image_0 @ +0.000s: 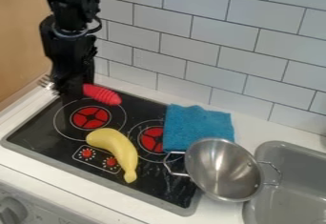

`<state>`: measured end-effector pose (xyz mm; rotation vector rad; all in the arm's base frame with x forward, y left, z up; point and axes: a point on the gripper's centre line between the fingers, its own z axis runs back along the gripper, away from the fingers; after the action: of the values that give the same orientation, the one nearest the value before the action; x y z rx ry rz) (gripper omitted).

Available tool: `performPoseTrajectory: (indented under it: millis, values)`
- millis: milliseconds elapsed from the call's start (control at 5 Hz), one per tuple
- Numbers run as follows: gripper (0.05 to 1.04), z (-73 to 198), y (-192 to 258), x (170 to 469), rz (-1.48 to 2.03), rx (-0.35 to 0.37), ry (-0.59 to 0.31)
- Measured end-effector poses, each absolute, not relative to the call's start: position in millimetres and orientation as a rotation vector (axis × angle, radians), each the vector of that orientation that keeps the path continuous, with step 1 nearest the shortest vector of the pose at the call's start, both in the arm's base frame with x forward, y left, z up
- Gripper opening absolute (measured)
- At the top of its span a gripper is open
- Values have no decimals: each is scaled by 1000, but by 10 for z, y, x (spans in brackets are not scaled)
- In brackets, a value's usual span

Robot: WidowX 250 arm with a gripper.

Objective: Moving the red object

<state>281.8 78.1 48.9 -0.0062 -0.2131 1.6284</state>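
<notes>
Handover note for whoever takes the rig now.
Gripper: at the stove's rear left corner, at the red object; hold unconfirmed.
Object: ribbed red end right of the gripper, metal prongs left.
Nearby: banana, blue cloth, metal pan.
Done: gripper at the object; no move confirmed.
Left: probably check hold, then move it; destination not given.

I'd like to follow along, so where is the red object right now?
In the camera view, the red object is left of centre, beside the gripper, near the back edge of the stove top, just behind the left burner.
</notes>
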Motion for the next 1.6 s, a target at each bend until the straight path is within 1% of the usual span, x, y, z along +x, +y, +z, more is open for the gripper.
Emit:
performPoseTrajectory:
  millis: [400, 800, 1000, 1600]
  values:
    - [320, 414, 802, 3252, 1646, -52, -233]
    - [320, 204, 857, 3481, 1646, -21, -236]
    - [320, 144, 722, 3540, 1604, -8, -242]
    - [320, 66, 726, 3560, 1605, 1, -256]
